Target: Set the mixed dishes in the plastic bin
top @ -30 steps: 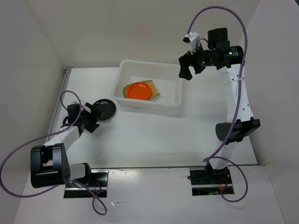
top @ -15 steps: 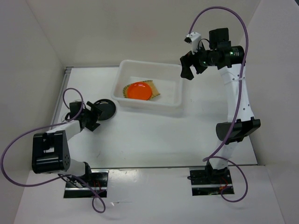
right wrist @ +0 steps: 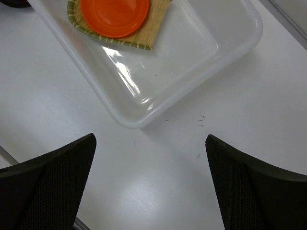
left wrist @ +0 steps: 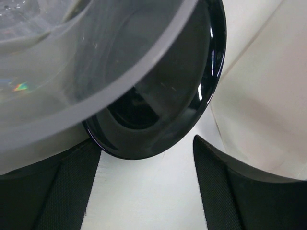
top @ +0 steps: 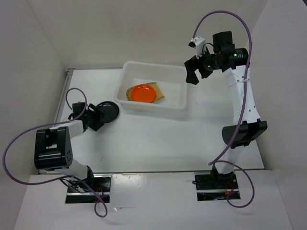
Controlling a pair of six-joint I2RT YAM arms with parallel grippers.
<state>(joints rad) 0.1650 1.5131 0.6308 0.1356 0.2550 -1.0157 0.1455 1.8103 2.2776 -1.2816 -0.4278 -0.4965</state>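
The plastic bin (top: 178,98) stands at the back middle of the table. In it the orange plate (top: 142,93) lies on the bamboo tray (top: 159,95). The right wrist view shows the bin (right wrist: 201,52), the orange plate (right wrist: 114,14) and the tray (right wrist: 146,36) too. The black plate (top: 108,111) lies on the table against the bin's left corner. My left gripper (top: 97,118) is open, low at the plate's near left edge. In the left wrist view the plate (left wrist: 163,105) lies just ahead of the open gripper (left wrist: 146,165), partly behind a clear dish's rim (left wrist: 72,72). My right gripper (top: 192,73) is open and empty, high over the bin's right end. That clear dish, a cup or bowl, is in view at the upper left there.
White walls close in the table on the left, back and right. A metal strip (top: 62,96) runs along the table's left edge close to the left arm. Purple cables loop off both arms.
My left gripper has moved forward and right, up to the black plate's edge. The right gripper has shifted slightly. The dishes in the bin have not moved.
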